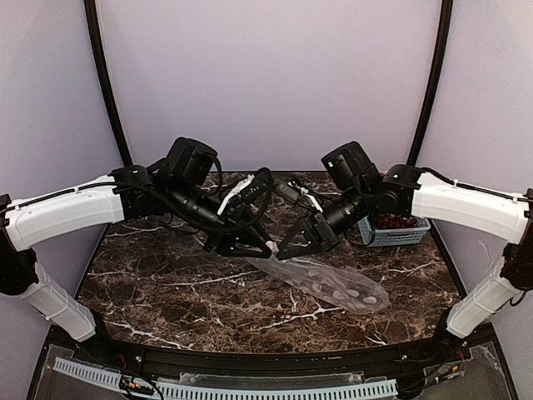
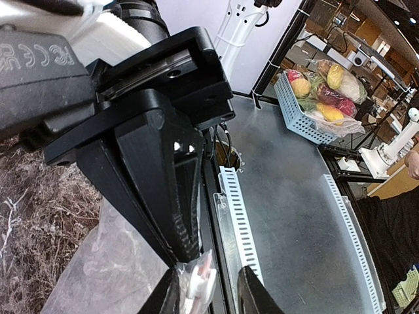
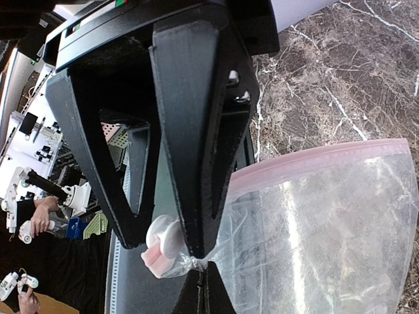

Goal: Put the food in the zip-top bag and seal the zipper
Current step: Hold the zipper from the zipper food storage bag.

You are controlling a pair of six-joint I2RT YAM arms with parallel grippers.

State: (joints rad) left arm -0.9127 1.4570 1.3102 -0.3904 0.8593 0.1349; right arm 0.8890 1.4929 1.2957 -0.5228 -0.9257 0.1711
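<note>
Currently clamping right hand [image 2: 185,257] on zip-top bag [image 3: 314,235] left corner; straddling zipper [image 3: 314,160] left end with left hand [image 3: 165,246], jaws apart; preparing for travel rightward along its length.

The only lettering is in the left wrist view, in the top left corner. A single row of raised block capitals is moulded into the black housing [image 2: 36,59] behind the right gripper [image 2: 186,252]. The letters are black on black, seen at a slant and cut off by the left edge of the frame. They look like "RECE", but the reading is unsure. Any marks in the far background of either wrist view are too small and blurred to read.
</note>
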